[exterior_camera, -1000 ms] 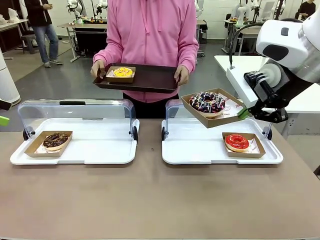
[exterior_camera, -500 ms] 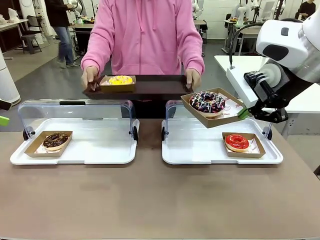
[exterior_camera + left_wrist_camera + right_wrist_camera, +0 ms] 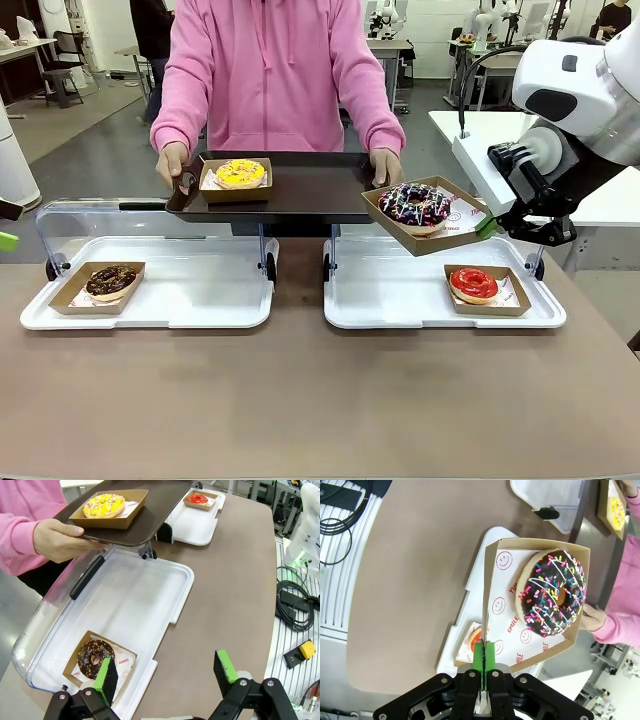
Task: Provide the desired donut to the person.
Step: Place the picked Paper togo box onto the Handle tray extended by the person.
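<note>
four donuts — one sprinkled donut [image 3: 415, 204] in right end effector [image 3: 487, 228].

Bench [image 3: 300, 400]: two white lidded trays. Left tray [image 3: 200, 300]: chocolate donut [image 3: 110, 280] in carton. Right tray [image 3: 400, 300]: red donut [image 3: 473, 284]. Right pincer [image 3: 487, 228] grips sprinkled donut's carton [image 3: 440, 238] aloft. Person [image 3: 275, 70] holds dark tray [image 3: 300, 185] bearing yellow donut [image 3: 240, 173].

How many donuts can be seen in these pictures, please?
4: yellow donut on the person's brown tray; sprinkled chocolate donut in the box held by the right claw; chocolate donut left; red donut right.
</note>
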